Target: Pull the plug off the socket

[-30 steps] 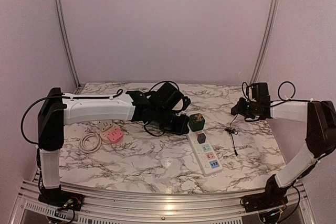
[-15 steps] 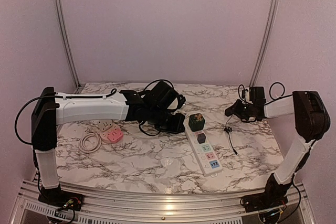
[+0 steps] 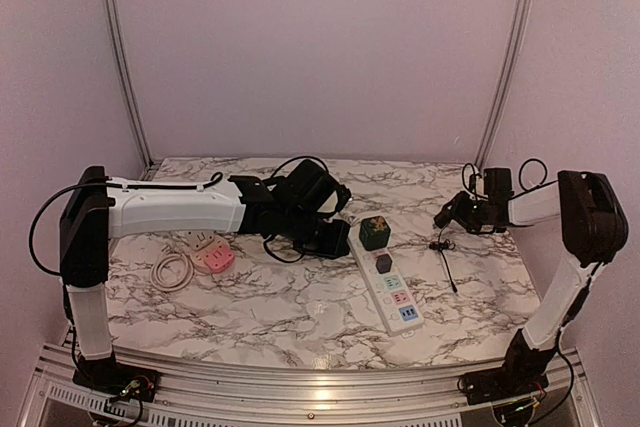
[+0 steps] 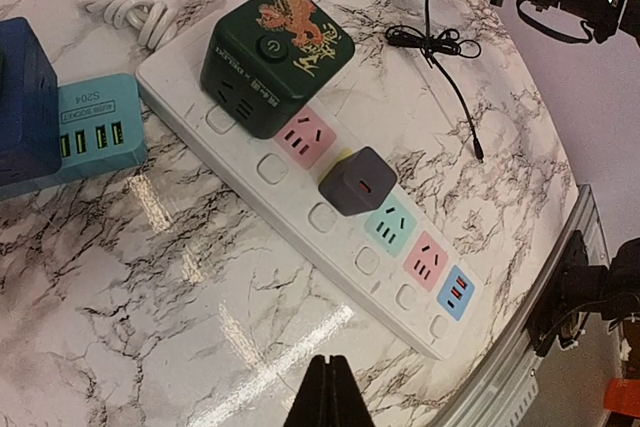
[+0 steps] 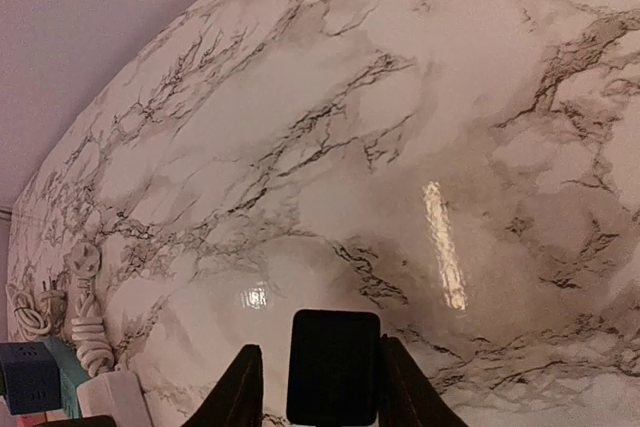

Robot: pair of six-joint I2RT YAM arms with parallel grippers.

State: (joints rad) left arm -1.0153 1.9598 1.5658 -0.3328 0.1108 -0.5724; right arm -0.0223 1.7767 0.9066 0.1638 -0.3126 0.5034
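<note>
A white power strip (image 3: 391,288) with coloured sockets lies mid-table; it also shows in the left wrist view (image 4: 300,197). A dark green cube adapter (image 3: 375,233) (image 4: 277,57) and a small dark grey plug (image 3: 383,263) (image 4: 358,181) sit in it. My left gripper (image 3: 346,238) (image 4: 328,365) is shut and empty, hovering left of the strip. My right gripper (image 3: 441,217) (image 5: 320,349) is at the far right, partly open around a black plug (image 5: 333,367). The plug's thin black cable (image 3: 441,252) (image 4: 440,47) hangs to the table.
A blue cube with a teal USB hub (image 4: 95,132) lies by the strip's far end. A pink socket block (image 3: 212,259) and a coiled white cord (image 3: 170,272) lie at the left. The table's right edge is close to the right gripper.
My right gripper has moved down a little with the black plug in it. My left gripper has drawn back slightly left from the green cube.
</note>
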